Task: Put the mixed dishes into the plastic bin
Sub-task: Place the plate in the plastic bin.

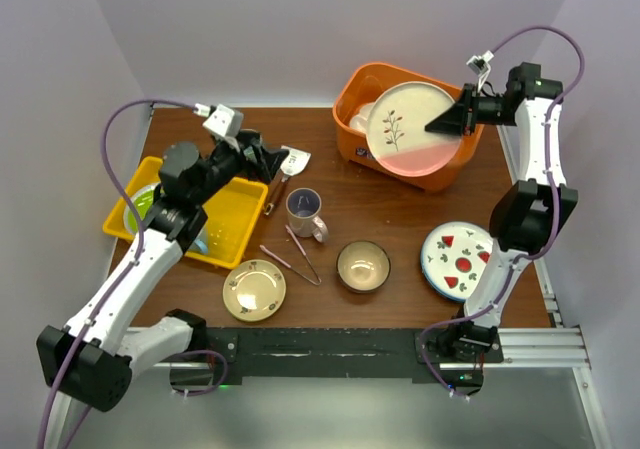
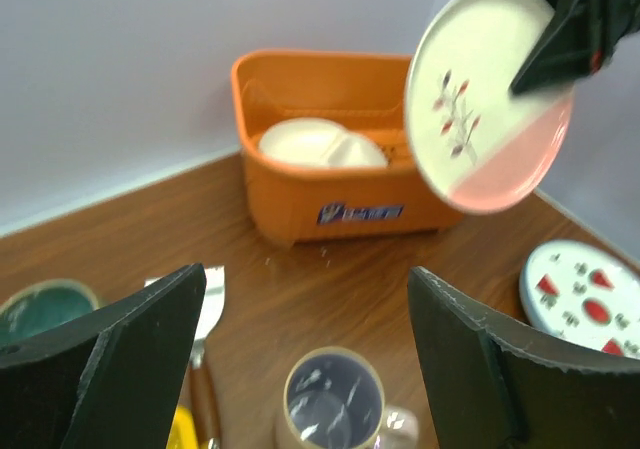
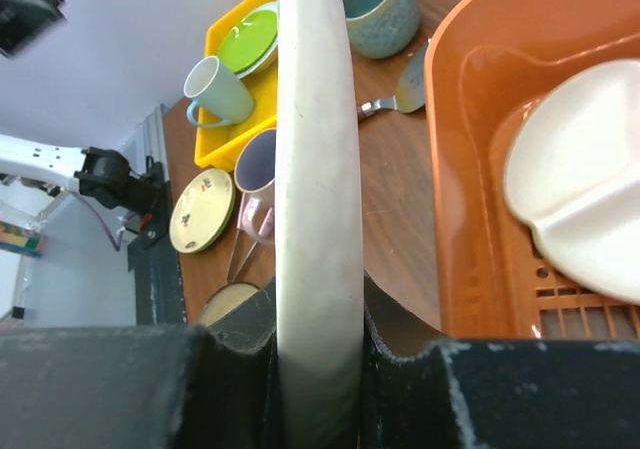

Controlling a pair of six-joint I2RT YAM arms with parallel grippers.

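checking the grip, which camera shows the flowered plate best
The top external view: the flowered plate shows nearly its whole face over the orange bin, pinched at its right rim by the right end effector. The left wrist view shows the face too, but blurred. The right wrist view shows only its edge between the fingers.

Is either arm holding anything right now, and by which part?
The right gripper pinches the pink floral plate by its rim, over the plastic bin. The left gripper is open and holds nothing.
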